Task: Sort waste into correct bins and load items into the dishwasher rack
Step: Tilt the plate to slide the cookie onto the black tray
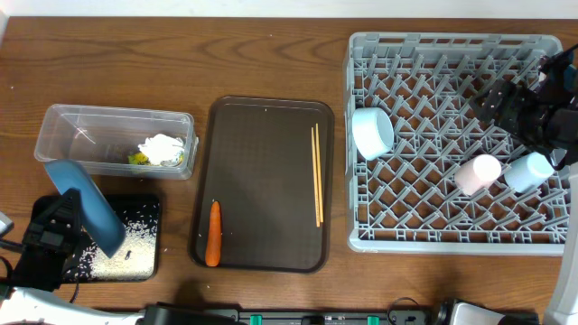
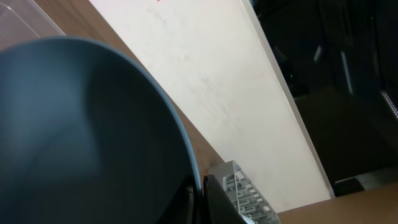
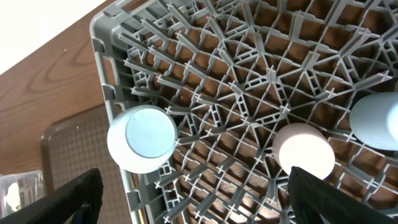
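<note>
left pincer (image 2: 200, 194) pinching blue plate (image 1: 87, 200) over black tray (image 1: 152, 206), right pincer (image 3: 193, 175) spread

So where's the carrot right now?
In the overhead view, the carrot lies on the dark brown serving tray, near its lower-left corner in the picture, well apart from the chopsticks along the tray's right side.

Left wrist view: the blue plate (image 2: 81, 137) fills the left, blurred, cut off at the left and bottom edges. Right wrist view: the light-blue cup (image 3: 380, 121) runs off the right edge. Overhead, the plate hides part of the black tray (image 1: 146, 209), lower left.
</note>
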You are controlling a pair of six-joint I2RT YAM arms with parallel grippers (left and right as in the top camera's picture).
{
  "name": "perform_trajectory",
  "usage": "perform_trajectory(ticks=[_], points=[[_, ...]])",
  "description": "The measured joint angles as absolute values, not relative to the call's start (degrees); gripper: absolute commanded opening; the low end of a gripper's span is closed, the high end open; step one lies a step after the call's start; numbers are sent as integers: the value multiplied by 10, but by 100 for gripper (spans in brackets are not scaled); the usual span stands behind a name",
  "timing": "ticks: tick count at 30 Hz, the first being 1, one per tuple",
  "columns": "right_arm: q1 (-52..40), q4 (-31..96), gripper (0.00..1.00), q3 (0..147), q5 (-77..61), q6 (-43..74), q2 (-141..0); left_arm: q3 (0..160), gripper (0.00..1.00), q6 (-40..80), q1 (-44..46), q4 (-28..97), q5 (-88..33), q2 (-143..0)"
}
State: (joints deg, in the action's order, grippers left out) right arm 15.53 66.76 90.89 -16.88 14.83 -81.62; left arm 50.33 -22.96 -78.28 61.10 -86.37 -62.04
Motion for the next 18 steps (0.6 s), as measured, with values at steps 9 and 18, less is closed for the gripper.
perform_trajectory(ticks=[9, 18], points=[[155, 668, 88, 909, -169, 148, -816, 503, 6, -232, -778, 609, -842, -620], [155, 667, 88, 909, -171, 149, -816, 502, 6, -173, -787, 544, -823, -631]])
